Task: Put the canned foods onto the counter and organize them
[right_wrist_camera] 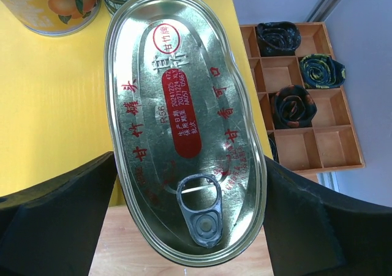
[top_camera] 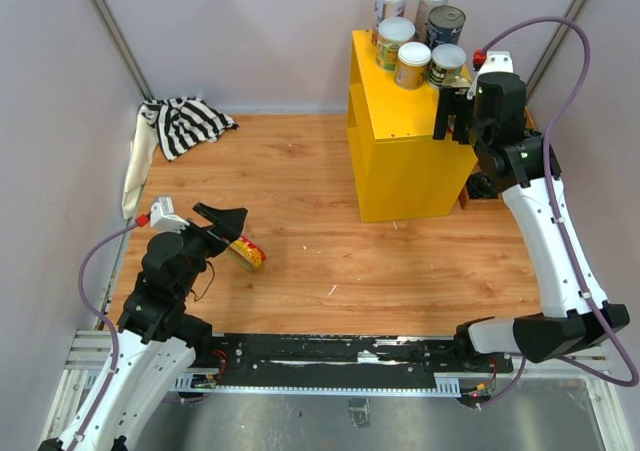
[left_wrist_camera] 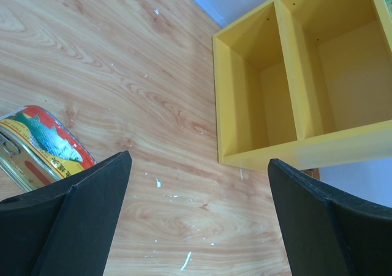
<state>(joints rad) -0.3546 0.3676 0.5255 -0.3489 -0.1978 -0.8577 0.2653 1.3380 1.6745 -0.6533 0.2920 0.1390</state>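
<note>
- Six: counted that many cans [top_camera: 394, 41] upright on top of the yellow counter [top_camera: 400, 161], clustered toward its back.
- Found a seventh, an oval tin [right_wrist_camera: 184, 123], lid and pull-tab facing up, at the top's near right corner, between the jaws of the right tool [top_camera: 456, 119].
- Could not tell whether that tool was clamped on the tin or just off its sides.
- Judged the step in hand as setting this tin down; next, probably a straight lift away without nudging it over the edge.
- Spotted one more, a red-and-yellow fish tin [left_wrist_camera: 43, 144], lying on the wood-grain surface, well apart from the counter and just beside the left tool [left_wrist_camera: 199, 166], jaws spread wide, gripping nothing.
- Reckoned that tin next for pick-up.
</note>
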